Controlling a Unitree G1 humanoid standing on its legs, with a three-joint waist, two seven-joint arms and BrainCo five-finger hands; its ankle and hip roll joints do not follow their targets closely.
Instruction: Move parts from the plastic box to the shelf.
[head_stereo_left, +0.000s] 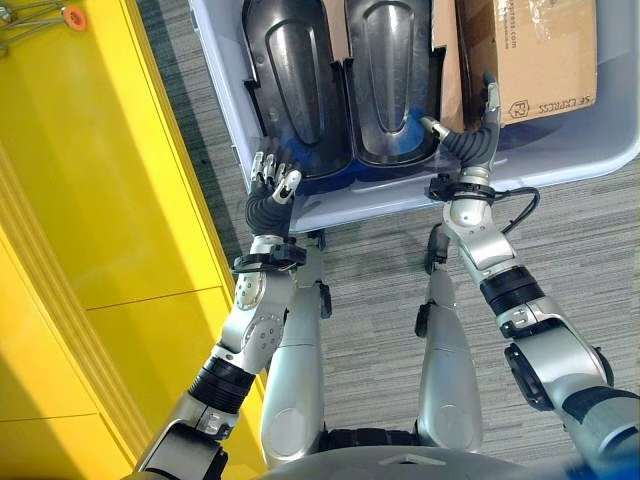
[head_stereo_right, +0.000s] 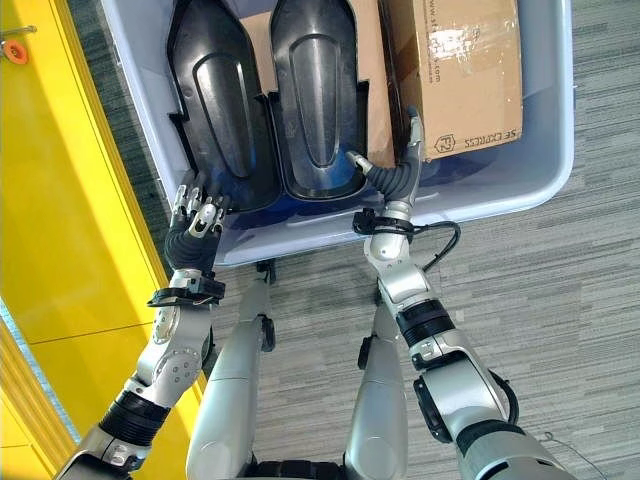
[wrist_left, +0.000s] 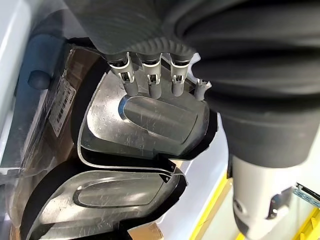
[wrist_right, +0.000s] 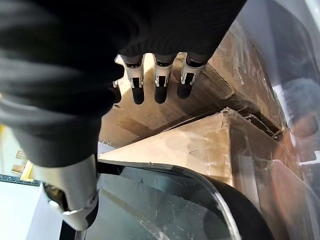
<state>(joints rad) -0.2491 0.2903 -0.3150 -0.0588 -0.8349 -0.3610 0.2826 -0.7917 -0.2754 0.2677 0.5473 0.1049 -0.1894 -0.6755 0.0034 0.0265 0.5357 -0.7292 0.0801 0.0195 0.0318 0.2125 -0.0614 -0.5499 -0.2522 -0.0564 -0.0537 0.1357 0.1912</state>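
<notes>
Hands (head_stereo_left: 272, 190) (head_stereo_left: 478, 135) open over box (head_stereo_left: 560, 165).

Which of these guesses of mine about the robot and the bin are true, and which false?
1. Two black parts lie side by side in the plastic box. True: one part sits on the robot's left, the other part beside it.
2. The left hand grips a part. False: it is open, at the box's near edge, holding nothing.
3. A cardboard box is in the plastic box too. True.
4. The right hand is clenched in a fist. False: it is open, reaching into the box between the second part and the cardboard box.
5. A yellow surface stands on the robot's left. True.
</notes>
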